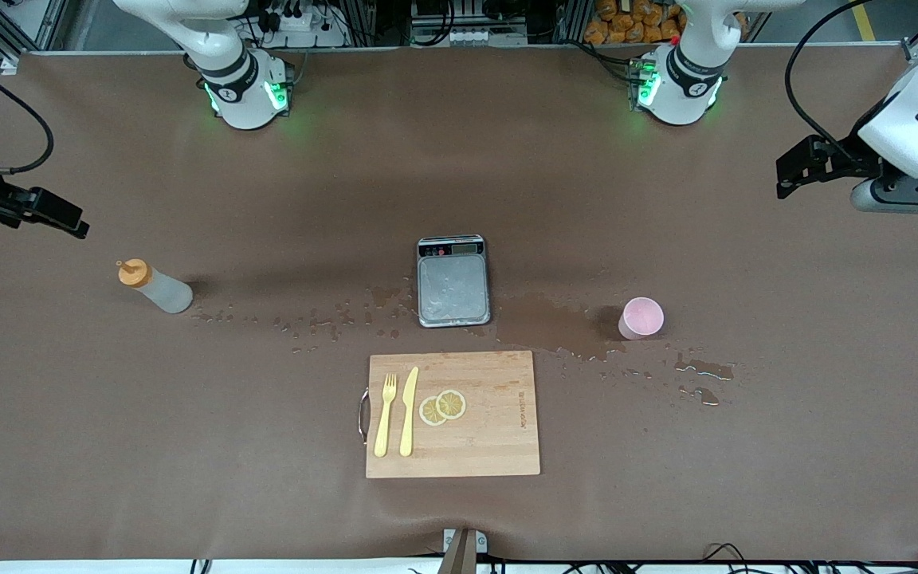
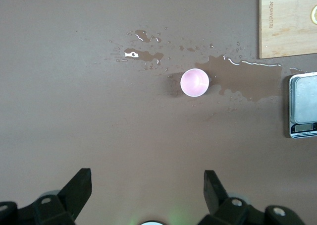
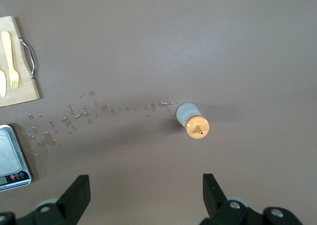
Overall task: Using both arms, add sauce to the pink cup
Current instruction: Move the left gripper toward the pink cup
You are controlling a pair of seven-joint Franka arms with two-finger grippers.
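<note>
One pink cup [image 1: 641, 318] stands upright near the left arm's end, beside one grey scale [image 1: 453, 281]; one sauce bottle [image 1: 154, 287] stands toward the right arm's end. The left gripper [image 2: 147, 190] hovers above the cup, the right gripper [image 3: 146, 193] above the bottle (both spread wide, empty).

Even, bright overhead light; soft shadows around the scale [image 1: 453, 281]; glare on wet patches of the counter [image 1: 188, 446] near it.
</note>
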